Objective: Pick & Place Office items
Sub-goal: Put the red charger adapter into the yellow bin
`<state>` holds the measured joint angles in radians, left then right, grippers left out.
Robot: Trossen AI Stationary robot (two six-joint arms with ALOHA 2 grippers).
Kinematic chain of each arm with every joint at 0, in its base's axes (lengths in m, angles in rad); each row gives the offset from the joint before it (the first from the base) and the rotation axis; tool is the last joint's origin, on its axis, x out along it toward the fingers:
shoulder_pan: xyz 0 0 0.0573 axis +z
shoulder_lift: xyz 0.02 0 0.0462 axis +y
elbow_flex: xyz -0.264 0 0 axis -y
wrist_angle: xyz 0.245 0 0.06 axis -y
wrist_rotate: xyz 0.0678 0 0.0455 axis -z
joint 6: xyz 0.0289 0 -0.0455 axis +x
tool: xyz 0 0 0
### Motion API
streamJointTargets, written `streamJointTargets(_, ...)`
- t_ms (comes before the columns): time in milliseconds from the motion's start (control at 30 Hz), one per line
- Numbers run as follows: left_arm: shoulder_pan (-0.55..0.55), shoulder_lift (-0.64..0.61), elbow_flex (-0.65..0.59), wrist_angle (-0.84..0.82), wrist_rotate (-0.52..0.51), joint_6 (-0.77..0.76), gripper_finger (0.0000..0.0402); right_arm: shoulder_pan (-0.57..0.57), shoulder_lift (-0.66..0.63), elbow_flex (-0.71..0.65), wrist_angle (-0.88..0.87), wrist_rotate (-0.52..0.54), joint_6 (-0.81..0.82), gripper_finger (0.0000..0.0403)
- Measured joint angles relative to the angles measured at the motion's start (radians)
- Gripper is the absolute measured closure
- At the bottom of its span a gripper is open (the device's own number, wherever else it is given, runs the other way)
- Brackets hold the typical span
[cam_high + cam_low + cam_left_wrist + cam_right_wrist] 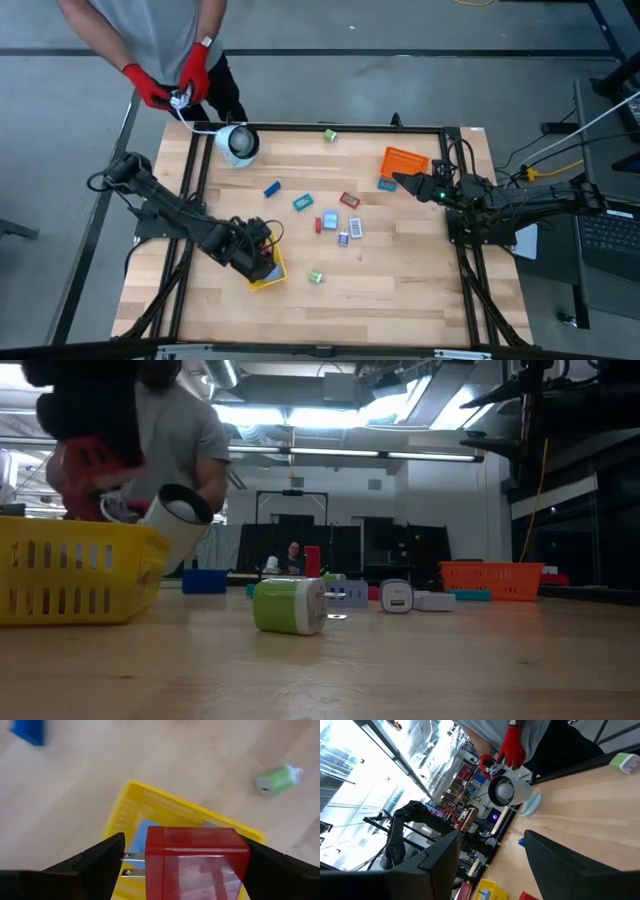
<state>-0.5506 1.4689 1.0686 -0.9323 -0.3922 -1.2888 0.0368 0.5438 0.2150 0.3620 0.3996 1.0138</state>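
My left gripper (258, 255) is shut on a red see-through block with two metal prongs (195, 860), just above the yellow tray (270, 275). A light blue piece (147, 827) lies inside that tray. My right gripper (408, 183) is open and empty beside the orange tray (405, 160). Several small pieces lie flat on the table's middle: blue (272, 188), light blue (303, 202), red (349, 199) and others. A green piece (315, 277) lies near the yellow tray, and another green one (329, 134) lies at the far edge. My left gripper pinches the red block end to end between its two fingers. One finger meets the prong end (131, 862) and the other meets the opposite end (246, 857). The fingers come from above. The block is lifted clear, level, over the yellow tray (150, 805).
A white round device with a cord (238, 143) stands at the far left of the table. A person in red gloves (150, 88) handles its cord just beyond the far edge. A teal piece (386, 184) lies by my right gripper. The near half of the table shows bare wood.
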Motion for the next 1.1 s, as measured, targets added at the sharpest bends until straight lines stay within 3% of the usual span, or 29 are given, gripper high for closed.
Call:
streamJointTargets(533,-0.061,0.004,-0.215,0.267,0.058,-0.101,0.0070,0.000,0.004,0.000,-0.028,0.003,0.027,0.0176)
streamJointTargets(700,-0.076,0.000,-0.233,0.225,0.073,-0.132,0.0070,0.000,0.011,0.000,-0.035,0.003,0.038,0.0176)
streamJointTargets(800,-0.065,0.018,-0.259,0.134,0.166,-0.160,0.0071,0.000,0.020,0.000,-0.039,0.003,0.053,0.0176)
streamJointTargets(900,-0.049,0.008,-0.298,0.154,0.217,-0.171,0.0071,0.000,0.030,0.000,-0.042,0.003,0.053,0.0176)
streamJointTargets(1100,-0.050,-0.013,-0.322,0.235,0.188,-0.145,0.0071,0.000,0.053,0.000,-0.043,0.002,0.079,0.0176)
